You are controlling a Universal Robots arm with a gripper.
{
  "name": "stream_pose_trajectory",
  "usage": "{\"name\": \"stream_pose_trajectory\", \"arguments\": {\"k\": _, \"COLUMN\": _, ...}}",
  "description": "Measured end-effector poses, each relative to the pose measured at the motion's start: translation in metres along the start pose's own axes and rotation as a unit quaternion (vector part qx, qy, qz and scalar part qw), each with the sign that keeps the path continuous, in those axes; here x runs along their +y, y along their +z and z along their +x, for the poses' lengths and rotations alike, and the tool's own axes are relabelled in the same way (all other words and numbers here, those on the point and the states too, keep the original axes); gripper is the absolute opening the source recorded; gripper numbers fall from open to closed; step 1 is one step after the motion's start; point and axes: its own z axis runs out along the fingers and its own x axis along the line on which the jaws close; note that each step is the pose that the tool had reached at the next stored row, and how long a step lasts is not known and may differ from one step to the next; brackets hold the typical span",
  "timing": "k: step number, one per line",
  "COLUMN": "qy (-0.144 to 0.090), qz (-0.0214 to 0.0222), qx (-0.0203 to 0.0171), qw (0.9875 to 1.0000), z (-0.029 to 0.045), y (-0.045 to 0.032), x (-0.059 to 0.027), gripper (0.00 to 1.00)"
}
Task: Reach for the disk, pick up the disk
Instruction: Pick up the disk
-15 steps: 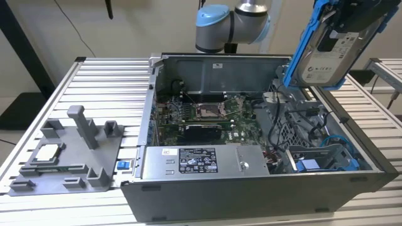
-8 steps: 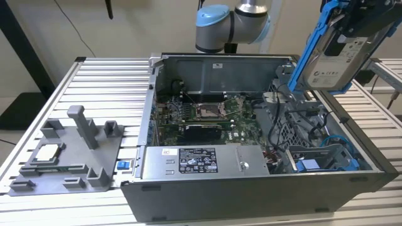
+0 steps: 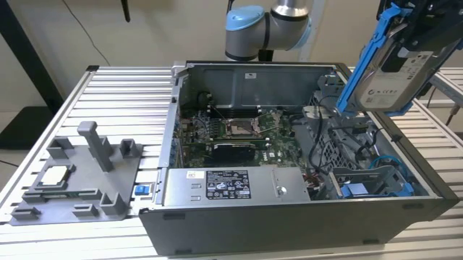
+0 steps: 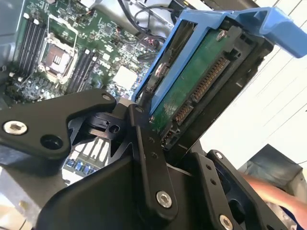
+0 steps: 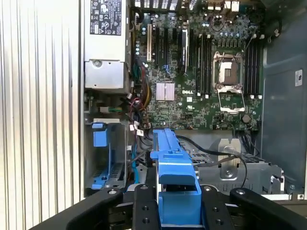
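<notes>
Gripper [image 4: 168,139] clamped on the disk [image 3: 391,81], lifted above the computer case [image 3: 289,227]; weak grip could drop it onto the motherboard [image 5: 192,91].

You see the disk [image 3: 394,81] as silvery metal with a white paper label in glossy blue plastic rails, the gripper [image 4: 158,158] matt black, and the computer case [image 3: 289,227] dull grey metal.
</notes>
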Motion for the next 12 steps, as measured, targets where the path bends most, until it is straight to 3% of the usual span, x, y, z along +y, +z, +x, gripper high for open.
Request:
{"name": "stream_pose_trajectory", "arguments": {"k": 4, "qy": 0.0, "qz": 0.0, "qx": -0.0003, "qw": 1.0, "z": 0.01, "y": 0.0008, "x": -0.0002, "gripper": 0.0}}
{"name": "stream_pose_trajectory", "arguments": {"k": 12, "qy": 0.0, "qz": 0.0, "qx": -0.0003, "qw": 1.0, "z": 0.0232, "y": 0.0035, "x": -0.0004, "gripper": 0.0}}
